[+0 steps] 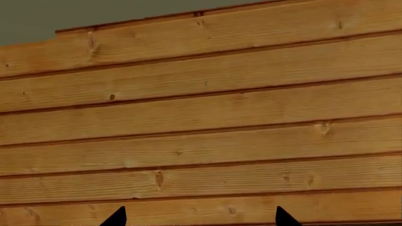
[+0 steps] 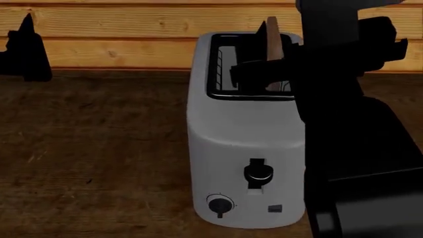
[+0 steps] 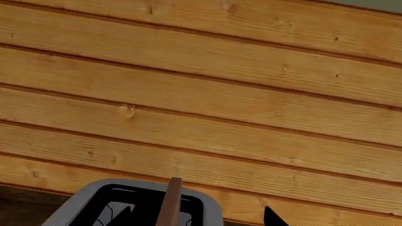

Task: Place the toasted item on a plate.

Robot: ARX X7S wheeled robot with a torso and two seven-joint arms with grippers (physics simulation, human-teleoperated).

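Right gripper (image 2: 268,74): black fingers sit over the toaster's top opening, one on each side of the toast slice (image 2: 272,42). The slice stands on edge between them. Whether the pads actually press on it cannot be told; in the right wrist view the two finger tips appear spread, with the slice's thin edge (image 3: 169,202) nearer one tip than the other.

Toast: upright, lower part in the slot, upper part projecting above the toaster (image 2: 244,163) rim. Tan, thin, straight-edged.

Toaster: grey-white, slot frame dark, front face carries a lever and a round knob. It stands on a dark wooden table (image 2: 92,158), close to a wall of horizontal pine planks (image 2: 132,29).

Left gripper (image 2: 26,49): well apart from the toaster, at the far left near the plank wall. Left wrist view shows two finger tips set wide apart, nothing between them, planks behind.
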